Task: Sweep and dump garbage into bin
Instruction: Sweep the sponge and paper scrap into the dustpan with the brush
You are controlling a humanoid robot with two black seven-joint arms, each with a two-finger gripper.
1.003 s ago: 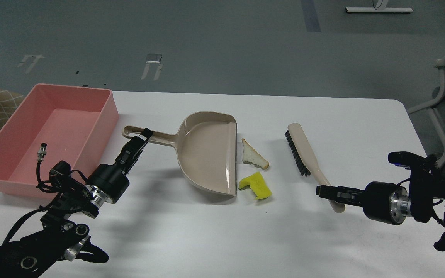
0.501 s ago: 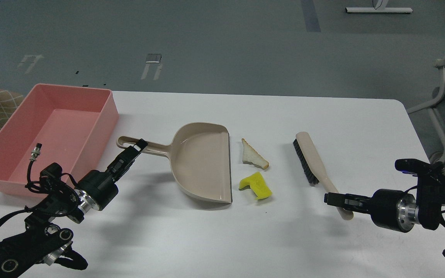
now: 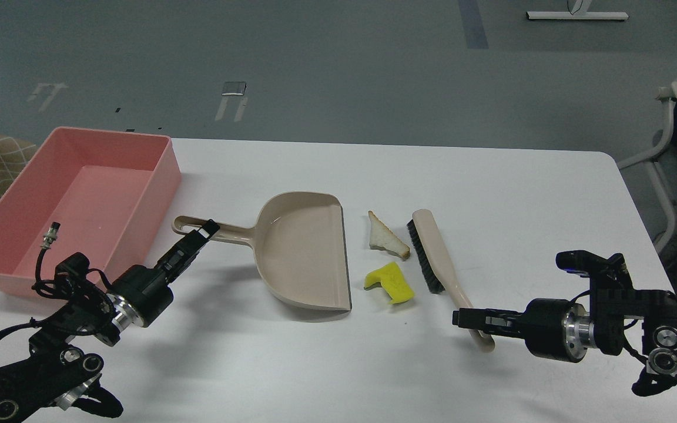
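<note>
The left gripper (image 3: 206, 230) pinches the dustpan (image 3: 306, 258) handle. The right gripper (image 3: 468, 318) seems clamped on the brush (image 3: 435, 252) handle — bristles just right of the bread (image 3: 385, 238), sponge (image 3: 390, 282) just nearer. The pink bin (image 3: 156, 170) sits far left.

Your left gripper (image 3: 206, 229) sits on the dustpan (image 3: 306, 252) handle, with the bin (image 3: 165, 176) to its left. Right of the pan's mouth lie the bread (image 3: 384, 237) and, nearer you, the sponge (image 3: 390, 282). The brush (image 3: 432, 249) runs from beside them back to your right gripper (image 3: 472, 319).
</note>
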